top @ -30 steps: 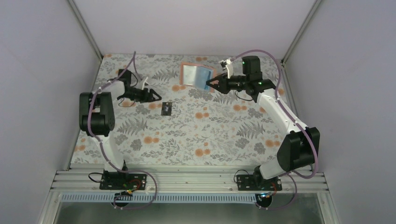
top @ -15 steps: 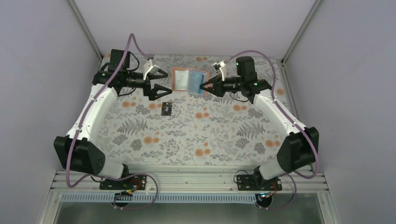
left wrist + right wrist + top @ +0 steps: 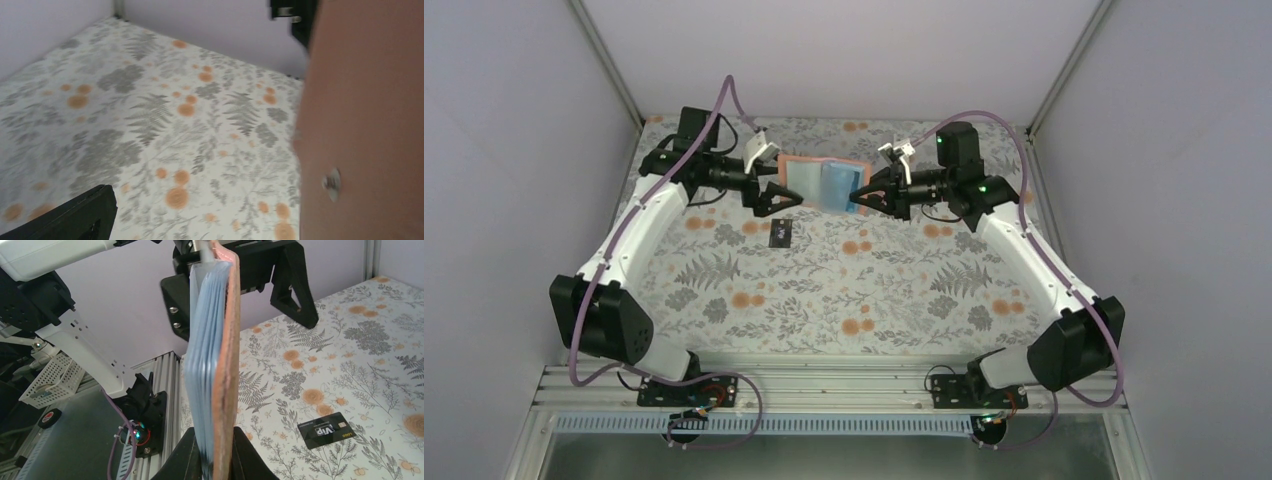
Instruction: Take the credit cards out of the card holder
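Right gripper (image 3: 212, 460): it is clamping the card holder (image 3: 215, 365) by the edge nearest it, one finger pressing on each face. It is holding the holder upright and clear of the table (image 3: 904, 290).

From the right wrist the holder is showing edge-on. Light blue inner layers are lying to the left of the fingers and the tan outer skin to the right. Whether cards are sitting in the pockets cannot be told from this angle.

Left gripper (image 3: 784, 180): it is standing wide open at the holder's opposite edge, one finger on each side of it. Contact cannot be confirmed. In the left wrist view the tan face, carrying a small metal stud (image 3: 331, 182), is filling the space to the right of the lower black finger (image 3: 75, 220).

The black card (image 3: 781, 233) is lying flat on the table, just on the base side of the left gripper. It is sitting apart from both grippers and from the holder.
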